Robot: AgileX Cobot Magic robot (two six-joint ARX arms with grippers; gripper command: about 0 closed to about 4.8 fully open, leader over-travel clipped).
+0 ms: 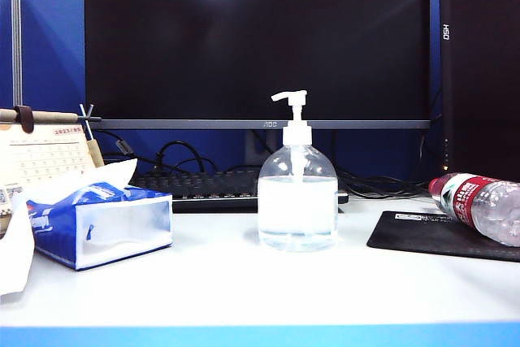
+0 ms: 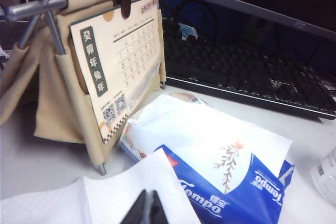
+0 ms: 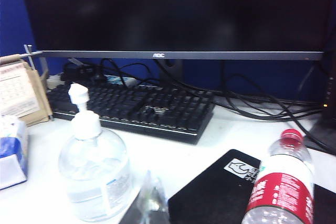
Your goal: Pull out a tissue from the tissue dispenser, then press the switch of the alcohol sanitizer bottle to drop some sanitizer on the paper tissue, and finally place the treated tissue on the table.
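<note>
Clenched, left gripper [image 2: 148, 208] fingers hold the pulled-out tissue [image 2: 105, 198]; flimsy, tear-prone, keep it pinched. Right gripper [image 3: 149, 203], clenched, sits beside the alcohol sanitizer bottle [image 3: 94, 174].

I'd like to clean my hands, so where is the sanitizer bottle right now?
In the exterior view the alcohol sanitizer bottle stands upright mid-table in front of the keyboard, with the tissue dispenser to its left.
</note>
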